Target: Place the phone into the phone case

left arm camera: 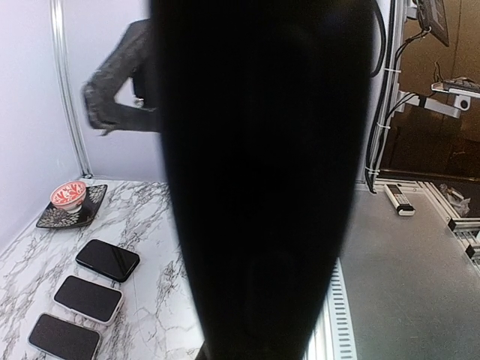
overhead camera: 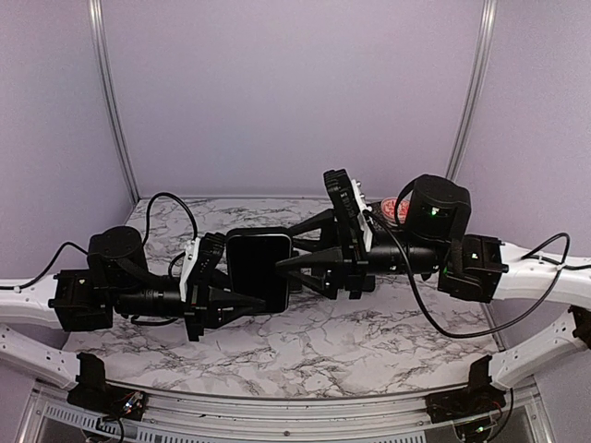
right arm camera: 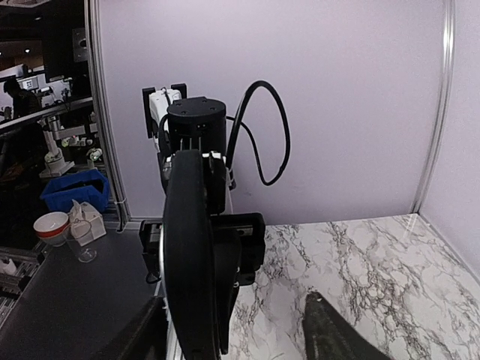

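My left gripper [overhead camera: 242, 288] is shut on a black phone [overhead camera: 261, 266] and holds it above the table, upright, flat face toward the top camera. In the left wrist view the phone [left arm camera: 262, 187] fills the middle and hides my own fingers. My right gripper [overhead camera: 288, 251] is open, with its fingers on either side of the phone's right end. In the right wrist view the phone [right arm camera: 187, 262] shows edge-on, close to the left fingertip [right arm camera: 135, 337] and far from the right one [right arm camera: 337, 334]. I cannot tell whether a case is on it.
Three dark phones or cases lie in a row on the marble table [left arm camera: 142, 225]: [left arm camera: 107, 259], [left arm camera: 88, 298], [left arm camera: 64, 337]. A red-patterned bowl [left arm camera: 69, 195] sits on a black tray [left arm camera: 54, 217] at the back right; the bowl also shows in the top view [overhead camera: 392, 205].
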Tool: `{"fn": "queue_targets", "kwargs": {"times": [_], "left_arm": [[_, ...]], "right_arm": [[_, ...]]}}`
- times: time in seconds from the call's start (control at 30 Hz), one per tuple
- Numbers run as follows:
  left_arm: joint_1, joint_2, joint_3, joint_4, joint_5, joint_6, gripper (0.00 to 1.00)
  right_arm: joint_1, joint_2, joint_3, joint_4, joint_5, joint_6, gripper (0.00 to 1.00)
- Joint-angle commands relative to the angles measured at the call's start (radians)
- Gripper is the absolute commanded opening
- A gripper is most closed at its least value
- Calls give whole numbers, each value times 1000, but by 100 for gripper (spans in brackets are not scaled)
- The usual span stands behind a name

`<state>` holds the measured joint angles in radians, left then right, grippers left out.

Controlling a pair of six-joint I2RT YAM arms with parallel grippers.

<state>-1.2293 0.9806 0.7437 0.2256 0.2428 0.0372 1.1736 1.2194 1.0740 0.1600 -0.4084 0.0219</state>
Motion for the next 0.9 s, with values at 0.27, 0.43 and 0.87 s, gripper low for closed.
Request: {"fn": "queue_targets", "kwargs": {"times": [0.27,0.43,0.87], "left_arm": [[-4,-27,16,56,-2,-14,0],[-4,-29,10,55,0,-18,0],[-4,-45,11,56,-31,-91,0]], "right_arm": [[-3,-16,17,24,13,57,36],[-3,12,55,32,-7,74,40],[-1,45,-82,170,-21,228,40]]}}
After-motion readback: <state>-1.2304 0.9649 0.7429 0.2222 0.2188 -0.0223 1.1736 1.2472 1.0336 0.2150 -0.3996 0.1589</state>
